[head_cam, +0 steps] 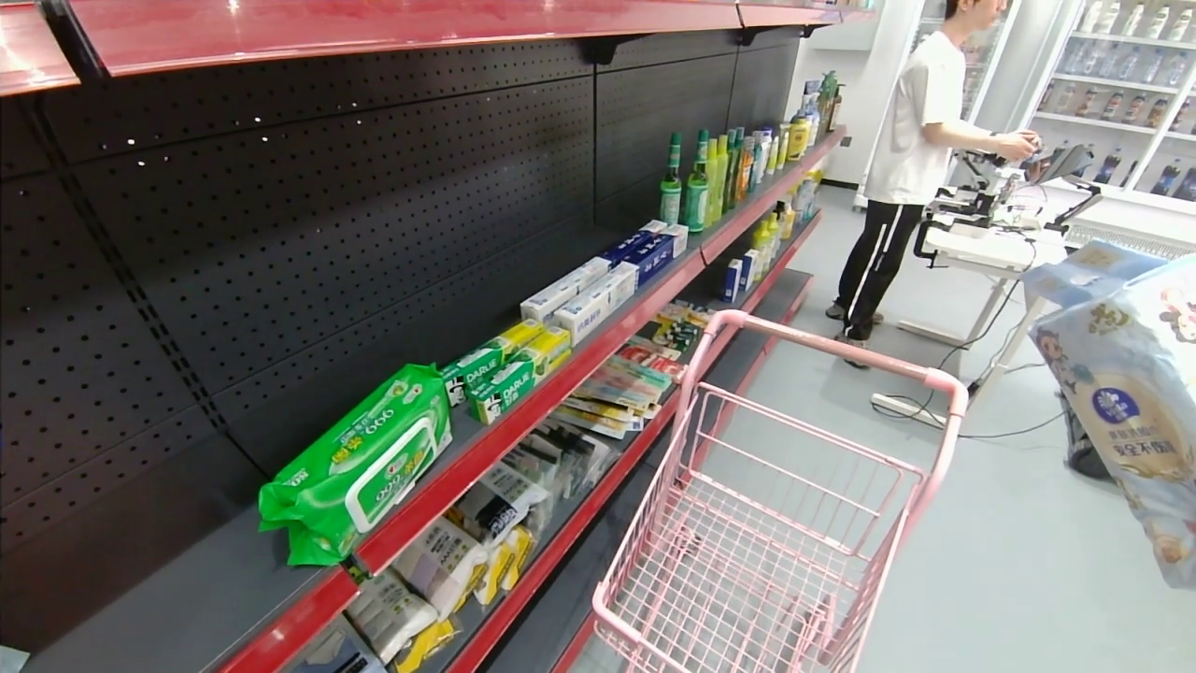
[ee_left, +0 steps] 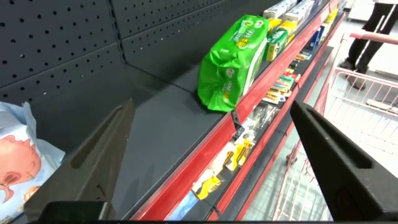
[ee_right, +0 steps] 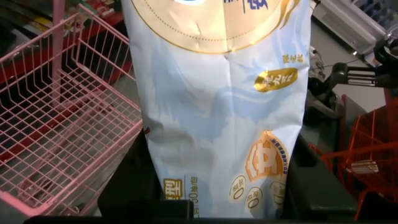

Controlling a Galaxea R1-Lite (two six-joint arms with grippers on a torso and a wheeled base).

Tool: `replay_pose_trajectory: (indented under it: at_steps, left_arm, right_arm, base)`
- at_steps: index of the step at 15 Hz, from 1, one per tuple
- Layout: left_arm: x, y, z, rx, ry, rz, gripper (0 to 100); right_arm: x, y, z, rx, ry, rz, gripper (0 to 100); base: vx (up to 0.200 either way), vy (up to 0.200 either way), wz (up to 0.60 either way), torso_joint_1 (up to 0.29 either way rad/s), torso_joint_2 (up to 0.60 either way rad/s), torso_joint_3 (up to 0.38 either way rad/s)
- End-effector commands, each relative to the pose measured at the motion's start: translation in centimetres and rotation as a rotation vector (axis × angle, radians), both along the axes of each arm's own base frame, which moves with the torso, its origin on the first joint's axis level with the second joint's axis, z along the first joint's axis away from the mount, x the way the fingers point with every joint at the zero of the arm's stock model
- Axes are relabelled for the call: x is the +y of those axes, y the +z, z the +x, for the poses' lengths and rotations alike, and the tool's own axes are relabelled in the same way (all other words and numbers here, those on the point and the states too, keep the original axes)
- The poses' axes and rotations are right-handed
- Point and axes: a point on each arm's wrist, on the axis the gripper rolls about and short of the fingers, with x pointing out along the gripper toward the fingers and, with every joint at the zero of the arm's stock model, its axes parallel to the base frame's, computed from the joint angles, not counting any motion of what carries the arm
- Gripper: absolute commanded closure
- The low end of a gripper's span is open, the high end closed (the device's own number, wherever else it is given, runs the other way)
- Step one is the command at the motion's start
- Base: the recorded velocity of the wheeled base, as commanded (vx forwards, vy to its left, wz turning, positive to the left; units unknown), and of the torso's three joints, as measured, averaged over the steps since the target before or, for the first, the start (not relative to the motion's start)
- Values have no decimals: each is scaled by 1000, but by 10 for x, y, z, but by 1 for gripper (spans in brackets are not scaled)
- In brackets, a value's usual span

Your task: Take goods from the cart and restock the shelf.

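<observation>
Right of the cart (head_cam: 920, 379), the right hand (ee_right: 224, 193), clamped on the bag (ee_right: 217, 99), should swing it level onto the shelf (head_cam: 177, 598).

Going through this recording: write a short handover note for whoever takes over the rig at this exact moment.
Left gripper: open, holding nothing, over the shelf board near the green wipes pack.
Right gripper: shut on a pale blue pack, held up to the right of the pink cart.
Done: the wipes pack lies on the shelf; the blue pack is out of the cart.
Left: set the blue pack on the shelf, probably on the board beside the wipes.
</observation>
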Motion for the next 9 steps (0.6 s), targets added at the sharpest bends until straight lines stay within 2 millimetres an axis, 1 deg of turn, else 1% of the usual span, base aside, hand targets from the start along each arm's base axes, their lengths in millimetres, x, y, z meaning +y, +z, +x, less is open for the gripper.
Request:
replay_pose_trajectory:
  at_steps: [1, 9]
  left_arm:
    - [0, 0, 0, 1, 0, 0, 0]
    - [0, 0, 0, 1, 0, 0, 0]
  right_arm:
    - [0, -1, 0, 2, 4, 2, 100]
    - [0, -3, 1, 19, 5, -1, 100]
  base:
    - [0, 0, 0, 0, 0, 0]
    - [0, 0, 600, 6, 3, 2]
